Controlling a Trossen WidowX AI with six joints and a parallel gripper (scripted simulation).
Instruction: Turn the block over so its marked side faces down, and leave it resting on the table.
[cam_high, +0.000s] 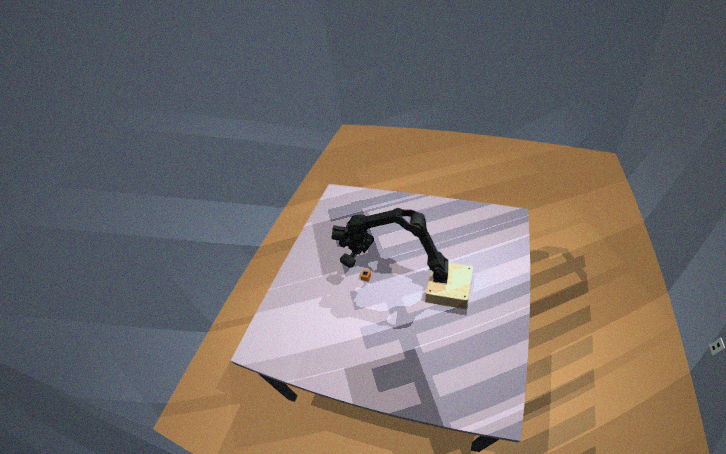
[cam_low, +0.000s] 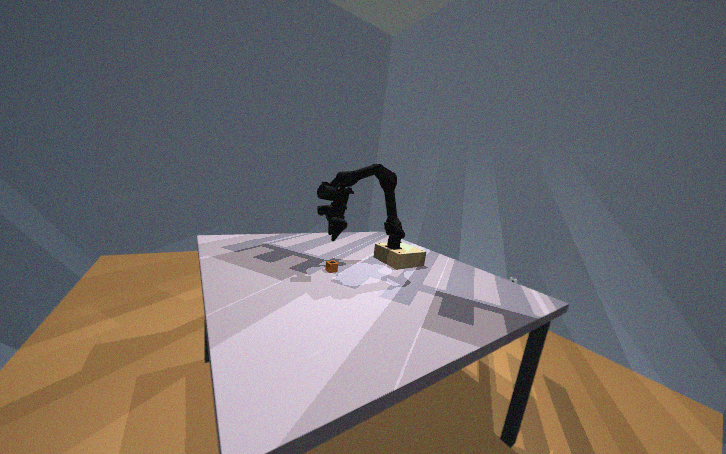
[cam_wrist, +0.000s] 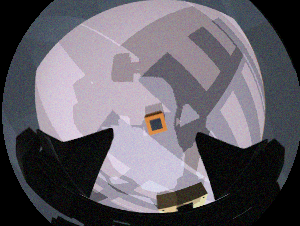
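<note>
The bench (cam_low: 299, 342) has a smooth, matt top of pale lilac-grey, without visible grain, carried on plain dark legs (cam_low: 522, 385) with a dull finish. The arm (cam_low: 386, 198) and its gripper (cam_low: 336, 229) look like matt black plastic or coated metal; which of the two cannot be told. The mounting block (cam_high: 452, 286) under the arm looks like pale, unvarnished wood. The block (cam_wrist: 155, 124) has flat, matt orange sides and a darker square face. The floor (cam_high: 615, 299) resembles warm brown wood with a soft sheen.
</note>
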